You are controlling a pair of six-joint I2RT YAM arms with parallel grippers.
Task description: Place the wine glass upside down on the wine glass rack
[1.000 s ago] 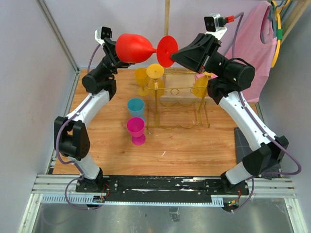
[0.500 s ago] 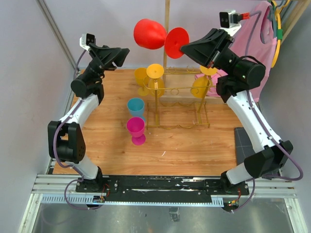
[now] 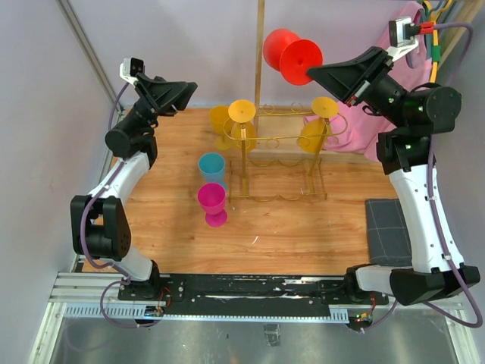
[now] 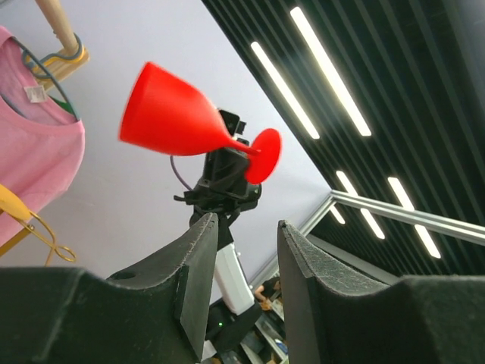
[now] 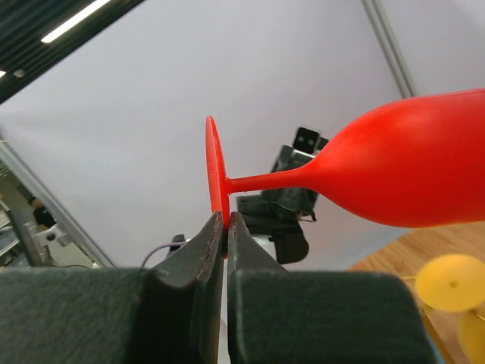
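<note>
My right gripper is shut on the edge of the foot disc of the red wine glass, held sideways high above the back of the table, bowl pointing left. In the right wrist view the glass lies across the frame with its foot pinched between my fingertips. The gold wire rack stands below it at the table's back middle. My left gripper is open and empty, raised at the back left; its view shows the red glass ahead.
Yellow goblets hang or stand at the rack. A blue cup and a magenta goblet stand left of the rack. A wooden pole rises behind. A pink shirt hangs at the back right.
My left gripper let go of the glass's bowl and drew back left. My right arm has carried the glass toward the back and to the right by its foot.
</note>
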